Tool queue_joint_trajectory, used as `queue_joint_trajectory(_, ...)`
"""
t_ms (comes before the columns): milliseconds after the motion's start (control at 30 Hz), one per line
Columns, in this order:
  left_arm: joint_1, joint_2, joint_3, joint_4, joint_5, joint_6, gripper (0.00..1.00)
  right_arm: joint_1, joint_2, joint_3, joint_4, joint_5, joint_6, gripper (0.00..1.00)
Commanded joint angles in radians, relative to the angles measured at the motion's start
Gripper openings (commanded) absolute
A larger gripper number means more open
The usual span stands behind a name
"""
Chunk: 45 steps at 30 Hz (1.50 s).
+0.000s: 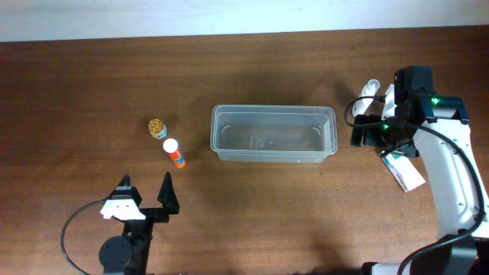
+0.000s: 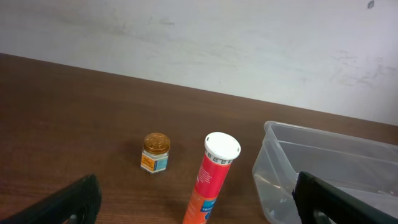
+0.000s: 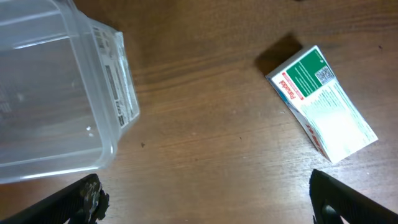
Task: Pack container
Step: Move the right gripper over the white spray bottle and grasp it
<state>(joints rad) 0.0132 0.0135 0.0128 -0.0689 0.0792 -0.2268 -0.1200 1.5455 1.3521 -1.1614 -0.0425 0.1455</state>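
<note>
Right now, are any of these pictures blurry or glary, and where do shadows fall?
Overhead: even light, sharp, small glints on the tub rim. Left wrist: tube crisp, claw fingers dark and soft at the bottom corners. Right wrist: box throws a short dark shadow toward the upper left; pale reflections on the tub wall.

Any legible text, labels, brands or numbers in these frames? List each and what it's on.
Nothing can be read in full.
box: red brand word along one edge, green panel with a code square, fine print; all blurred.
orange tube: white lettering, cut off and unreadable.
small jar: label too small.
container, sticker on its end wall: print too small.
</note>
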Motion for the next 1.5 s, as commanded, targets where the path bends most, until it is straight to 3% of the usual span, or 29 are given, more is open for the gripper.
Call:
queue_joint_trajectory(0,0.005,-0.008,-0.004,-0.003,0.011,0.016,0.99,-0.005,0.004,0.016,0.039,-0.050,-0.008,0.98)
queue_joint_trajectory(267,0.005,-0.008,-0.004,-0.003,0.011,0.016,0.99,-0.005,0.004,0.019,0.282,-0.325,-0.086,0.99)
queue_joint_trajectory(433,0.005,-0.008,-0.004,-0.003,0.011,0.016,0.99,-0.005,0.004,0.024,0.359,-0.187,-0.035,0.98)
queue_joint_trajectory(833,0.005,-0.008,-0.004,-0.003,0.011,0.016,0.99,-0.005,0.025,0.028,0.522,-0.072,-0.034,0.98)
queue_joint_trajectory(1467,0.005,-0.008,-0.004,-0.003,0.011,0.016,0.99,-0.005,0.228,0.028,0.689,0.081,-0.032,0.98)
